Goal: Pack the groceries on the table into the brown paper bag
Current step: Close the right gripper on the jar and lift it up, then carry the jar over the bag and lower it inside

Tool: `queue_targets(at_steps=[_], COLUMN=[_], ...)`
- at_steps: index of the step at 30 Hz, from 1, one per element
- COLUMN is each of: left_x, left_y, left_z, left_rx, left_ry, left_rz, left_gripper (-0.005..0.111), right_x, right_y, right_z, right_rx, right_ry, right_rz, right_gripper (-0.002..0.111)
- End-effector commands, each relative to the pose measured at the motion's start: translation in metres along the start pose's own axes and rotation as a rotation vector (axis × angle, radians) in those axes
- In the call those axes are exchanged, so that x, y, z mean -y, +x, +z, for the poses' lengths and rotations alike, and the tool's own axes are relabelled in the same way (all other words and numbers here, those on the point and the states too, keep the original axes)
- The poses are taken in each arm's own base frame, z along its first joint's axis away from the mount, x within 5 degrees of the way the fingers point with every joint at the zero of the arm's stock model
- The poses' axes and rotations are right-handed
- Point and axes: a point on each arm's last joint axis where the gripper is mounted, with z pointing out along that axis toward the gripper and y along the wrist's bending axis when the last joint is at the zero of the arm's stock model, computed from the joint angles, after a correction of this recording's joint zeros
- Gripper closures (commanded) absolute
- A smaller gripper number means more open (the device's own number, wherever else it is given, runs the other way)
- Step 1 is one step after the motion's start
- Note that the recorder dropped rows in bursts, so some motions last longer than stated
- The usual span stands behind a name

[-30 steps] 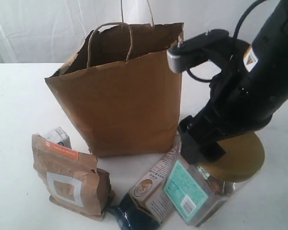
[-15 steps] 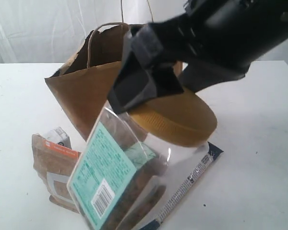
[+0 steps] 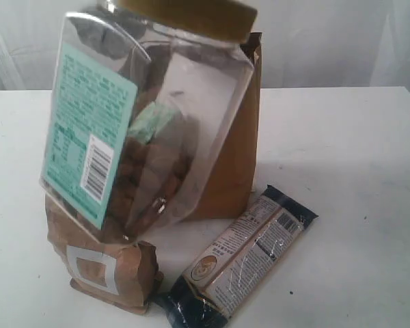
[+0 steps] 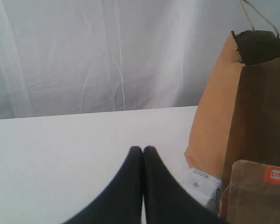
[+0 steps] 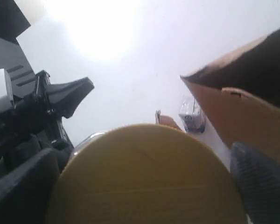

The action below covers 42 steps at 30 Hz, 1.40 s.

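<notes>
**Right claw** (image 5: pixel 141 186), right wrist view: its 2 dark fingers (image 5: pixel 263 184) stand far apart on opposite sides of the round lid (image 5: pixel 144 172) and grip it from above. One finger pad has a fine woven texture.

**Left claw** (image 4: pixel 143 150), left wrist view: 2 smooth black fingers (image 4: pixel 128 186) are pressed tip to tip with nothing between them, well above the bare white tabletop (image 4: pixel 60 154).

**Big gold-lidded clear jar** (image 3: pixel 157 130): hangs tilted across the upper left and centre of the exterior view, with the lid at the top edge and the base toward the lower left. Its walls are glossy, clear and squarish with rounded corners. A teal printed label (image 3: pixel 89 137) with a white barcode covers 1 face. Brown pieces fill the lower part.

**Brown paper bag** (image 3: pixel 240 137): matt kraft paper, upright behind the jar and largely hidden by it.

**Brown orange-striped pouch** (image 3: pixel 102 263): creased paper with a white square panel, at the lower left, its top overlapped by the jar's base.

**Long dark-blue packet** (image 3: pixel 240 256): shiny film, lying flat and slanted at the lower centre.

**Small white-blue carton** (image 4: pixel 201 184): just beside the foot of the bag and the pouch.
</notes>
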Motion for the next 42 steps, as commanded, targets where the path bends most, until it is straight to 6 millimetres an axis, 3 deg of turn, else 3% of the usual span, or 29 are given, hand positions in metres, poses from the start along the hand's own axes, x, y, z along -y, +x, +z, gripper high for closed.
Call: queue_targets(at_steps=[1,9,13,22,32,42], left_x=[0.000,0.000,0.000,0.000,0.000,0.000], left_y=[0.001,0.001,0.001,0.001,0.001,0.001], left_z=[0.000,0.000,0.000,0.000,0.000,0.000], left_rx=[-0.004,-0.004,-0.004,-0.004,-0.004,-0.004], left_ry=[-0.004,-0.004,-0.004,-0.004,-0.004,-0.004], left_rz=[-0.027,-0.027,-0.027,-0.027,-0.027,-0.027], left_gripper=[0.107,0.107,0.107,0.107,0.107,0.107], right_x=[-0.004,-0.002,0.007,0.055,0.080,0.086], right_y=[-0.029,-0.070,-0.083,-0.088,-0.085,-0.076], right_z=[-0.007,-0.020,-0.022,0.019,0.065,0.075], right_rx=[0.185,0.532,0.650,0.494,0.384,0.278], right_ry=[-0.003,0.066,0.183,0.557,0.588,0.580], right_rz=[-0.073,-0.162,-0.231,-0.464,-0.480,-0.451], right_gripper=[0.108,0.108,0.108,0.108,0.108,0.108])
